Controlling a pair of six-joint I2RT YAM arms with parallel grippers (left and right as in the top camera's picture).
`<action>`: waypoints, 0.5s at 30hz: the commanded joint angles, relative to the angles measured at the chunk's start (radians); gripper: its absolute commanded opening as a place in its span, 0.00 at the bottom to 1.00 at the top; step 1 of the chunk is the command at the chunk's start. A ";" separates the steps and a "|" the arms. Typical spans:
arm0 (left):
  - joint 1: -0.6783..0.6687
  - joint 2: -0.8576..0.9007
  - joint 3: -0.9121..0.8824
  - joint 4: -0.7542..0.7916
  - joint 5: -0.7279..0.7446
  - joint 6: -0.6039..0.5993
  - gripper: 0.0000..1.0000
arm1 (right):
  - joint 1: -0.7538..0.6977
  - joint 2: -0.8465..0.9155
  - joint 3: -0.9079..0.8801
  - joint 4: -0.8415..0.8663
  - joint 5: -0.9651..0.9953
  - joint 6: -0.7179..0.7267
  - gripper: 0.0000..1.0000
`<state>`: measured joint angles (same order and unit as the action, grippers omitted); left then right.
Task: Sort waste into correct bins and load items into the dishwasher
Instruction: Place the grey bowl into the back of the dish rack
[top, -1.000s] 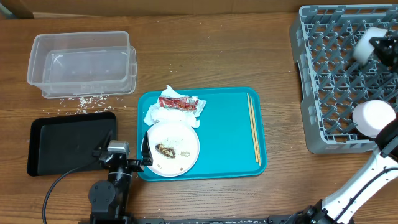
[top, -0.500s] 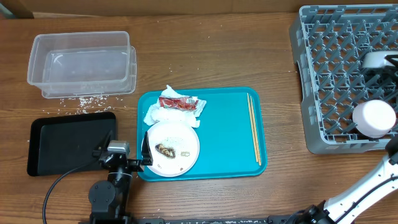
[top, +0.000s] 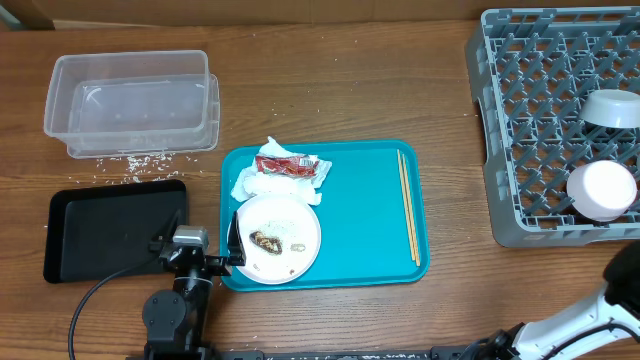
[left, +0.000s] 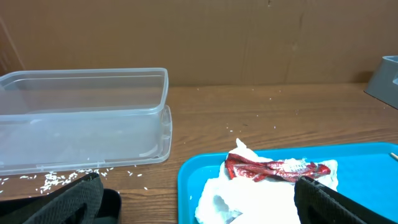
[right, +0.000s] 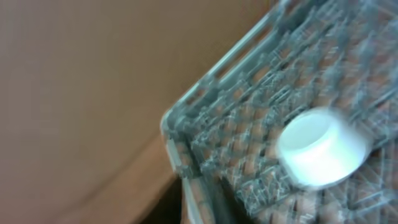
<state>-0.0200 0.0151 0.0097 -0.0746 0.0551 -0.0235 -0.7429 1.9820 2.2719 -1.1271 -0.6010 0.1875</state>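
Observation:
A white plate (top: 285, 222) with a brown lump (top: 265, 240) and bits of rice sits at the front left of the teal tray (top: 360, 185). A crumpled white napkin (top: 262, 186) with a red wrapper (top: 288, 165) lies just behind it; both also show in the left wrist view, napkin (left: 249, 193) and wrapper (left: 273, 168). Chopsticks (top: 408, 205) lie along the tray's right side. Two white bowls (top: 612, 108) (top: 602, 190) sit in the grey dish rack (top: 540, 120). My left gripper (top: 232, 242) is open and empty at the plate's left edge. My right gripper's fingers are out of view.
A clear tub (top: 130, 100) stands at the back left, with a black tray (top: 115, 230) in front of it. Loose rice grains (top: 135, 160) lie on the wood between them. The right wrist view is blurred and shows the rack (right: 249, 149) and one bowl (right: 320, 149).
My right gripper held a white bowl over the rack's right side. The bowl now rests in the rack and the gripper has withdrawn out of the overhead view. The left arm has not moved.

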 joint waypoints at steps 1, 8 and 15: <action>-0.003 -0.011 -0.005 0.000 -0.011 -0.009 1.00 | 0.079 0.054 -0.042 0.050 0.384 0.082 0.08; -0.003 -0.011 -0.005 0.000 -0.011 -0.009 1.00 | 0.190 0.157 -0.174 0.226 0.691 0.101 0.04; -0.003 -0.011 -0.005 0.000 -0.011 -0.009 1.00 | 0.220 0.254 -0.225 0.283 0.737 0.102 0.04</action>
<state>-0.0200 0.0151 0.0097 -0.0742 0.0551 -0.0235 -0.5209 2.2265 2.0468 -0.8505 0.0475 0.2798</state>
